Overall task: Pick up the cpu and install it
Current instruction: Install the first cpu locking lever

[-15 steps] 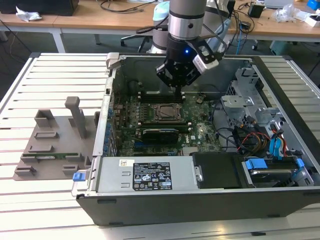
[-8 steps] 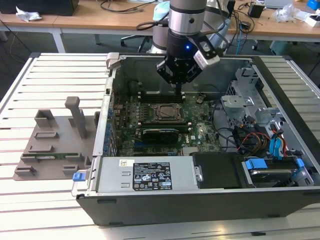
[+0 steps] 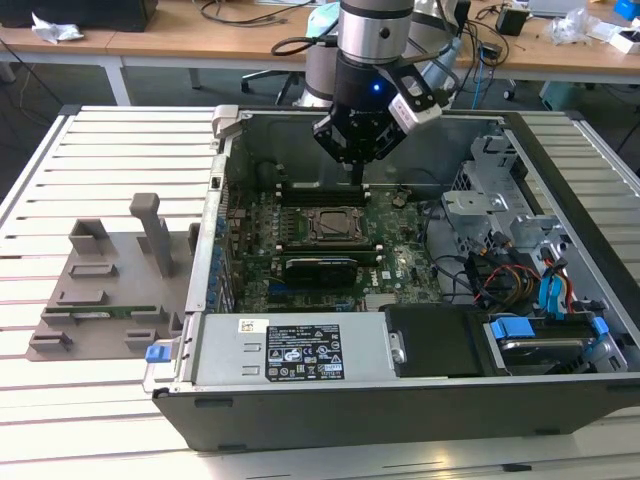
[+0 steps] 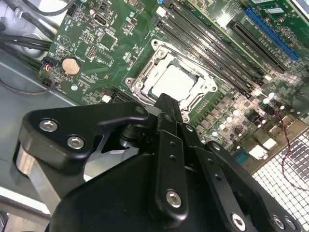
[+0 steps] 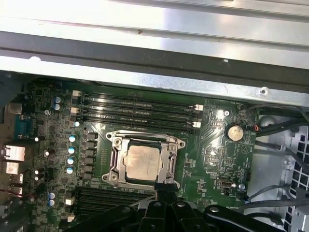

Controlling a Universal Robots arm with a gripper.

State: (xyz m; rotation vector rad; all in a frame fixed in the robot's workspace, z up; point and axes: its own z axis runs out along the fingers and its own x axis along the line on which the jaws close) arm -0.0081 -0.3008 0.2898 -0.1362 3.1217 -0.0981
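The cpu (image 3: 330,222) lies flat in the metal-framed socket on the green motherboard (image 3: 400,255) inside the open computer case. Its silver-grey top plate shows in both wrist views (image 4: 175,82) (image 5: 142,162), with the metal socket frame (image 5: 115,159) around it. My gripper (image 3: 356,178) hangs just above the board, a little behind the socket in the exterior view. Its black fingers are shut together with nothing between them, and their tip (image 4: 166,102) (image 5: 162,187) sits close to the socket's edge.
Memory slots (image 5: 137,108) run beside the socket, and a coin battery (image 5: 235,131) sits nearby. The case walls (image 3: 225,130) ring the board. A power supply (image 3: 295,350) and blue-handled drive bays (image 3: 545,335) fill the front. A grey fixture (image 3: 110,270) stands at the exterior view's left.
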